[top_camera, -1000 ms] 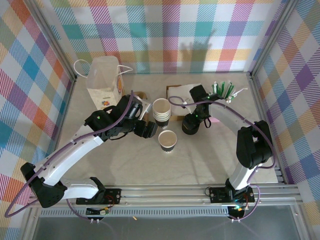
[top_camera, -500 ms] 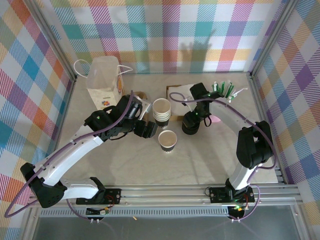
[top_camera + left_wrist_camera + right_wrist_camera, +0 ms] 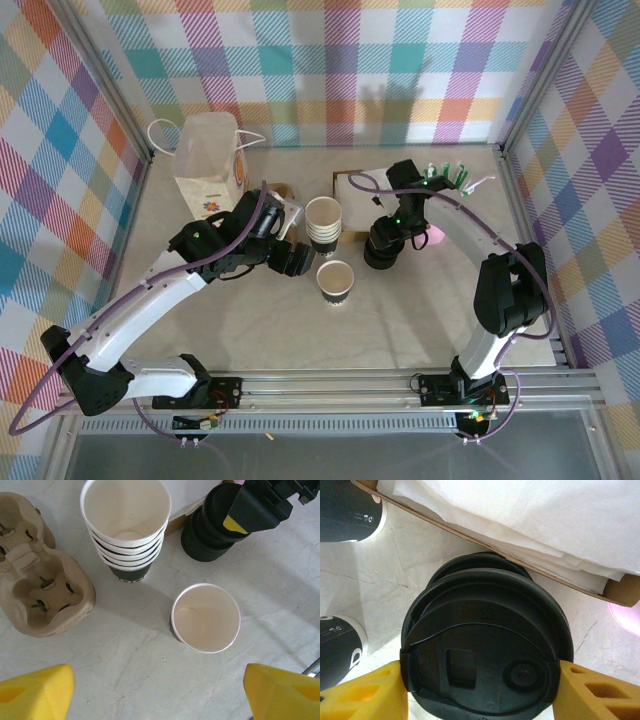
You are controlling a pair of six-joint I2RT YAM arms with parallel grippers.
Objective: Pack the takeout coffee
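A lone lidless white paper cup with dark print (image 3: pixel 335 280) (image 3: pixel 205 618) stands upright mid-table; a lidded takeout coffee is out of view. My left gripper (image 3: pixel 292 260) (image 3: pixel 159 692) hovers just left of the cup, open, yellow fingertips (image 3: pixel 35 690) wide apart with nothing between them. To the cup's right stands a stack of black lids (image 3: pixel 382 252). My right gripper (image 3: pixel 387 240) (image 3: pixel 480 690) is over it, shut on the top lid (image 3: pixel 485 645). The yellow pads (image 3: pixel 365 695) press on the lid's two sides, and the lid sits slightly off the stack below.
A stack of lidless white cups (image 3: pixel 323 222) (image 3: pixel 126 520) stands behind the lone cup. A brown pulp cup carrier (image 3: pixel 40 590) lies to its left, a paper bag (image 3: pixel 207 165) at the back left. A cardboard box of white napkins (image 3: pixel 520 520) (image 3: pixel 352 186) lies just behind the lids.
The right wrist has shifted slightly over the lid stack and its fingers have drawn in a little onto the top lid. The left arm and the cups have not moved.
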